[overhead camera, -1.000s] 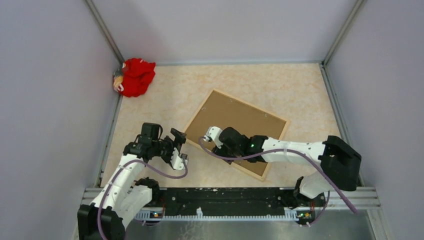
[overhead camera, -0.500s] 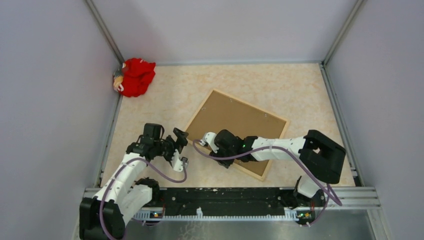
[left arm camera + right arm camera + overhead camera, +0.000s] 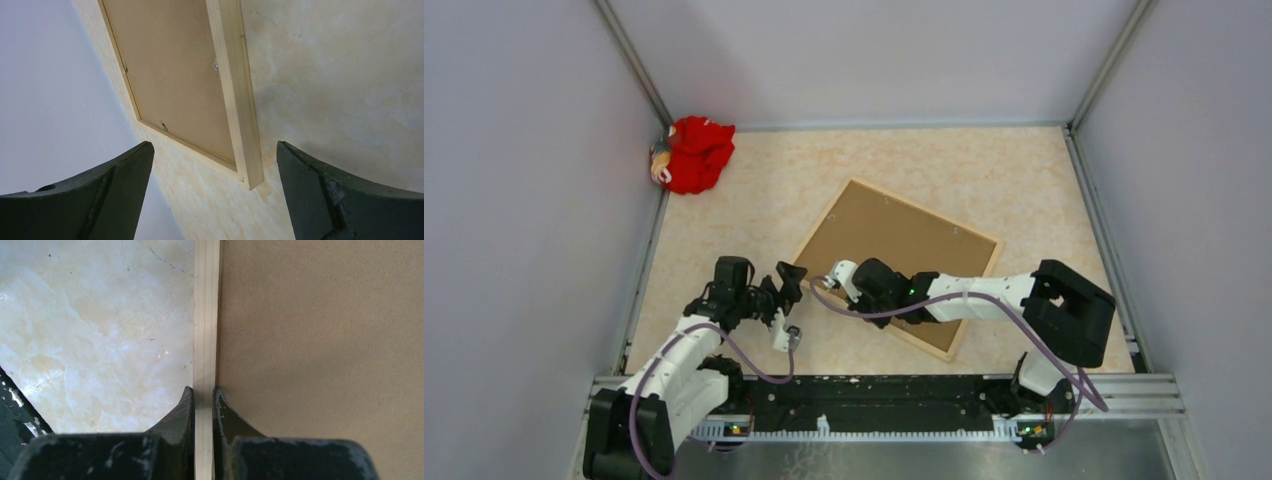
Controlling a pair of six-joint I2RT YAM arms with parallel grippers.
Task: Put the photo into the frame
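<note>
**Frame (image 3: 928, 210) face down, one edge pinched, photo not in sight**

Lying flat and askew in the middle of the pale marbled tabletop (image 3: 1024, 170), the frame has its back turned up. What shows is a brown backing board (image 3: 904, 240) ringed by the light wood rim.

The right jaws are clamped tight on the near rail of that rim, close to its middle. One finger sits on the outer side over the tabletop and the other on the inner side against the board, with the strip of wood squeezed between them. That looks like a grip meant to steady or tip the frame while the back is dealt with.

The left jaws gape fully wide and hold nothing. They hover just off the frame's left corner, which shows between the two fingers, seemingly ready to help.

Small metal clips (image 3: 215, 64) along the rim's inner edge appear to keep the board in. The photo is visible in no view, and I cannot tell where it is. By my reckoning the board must come out first.

A red cloth bundle (image 3: 696, 152) sits in the far left corner, well apart.
</note>
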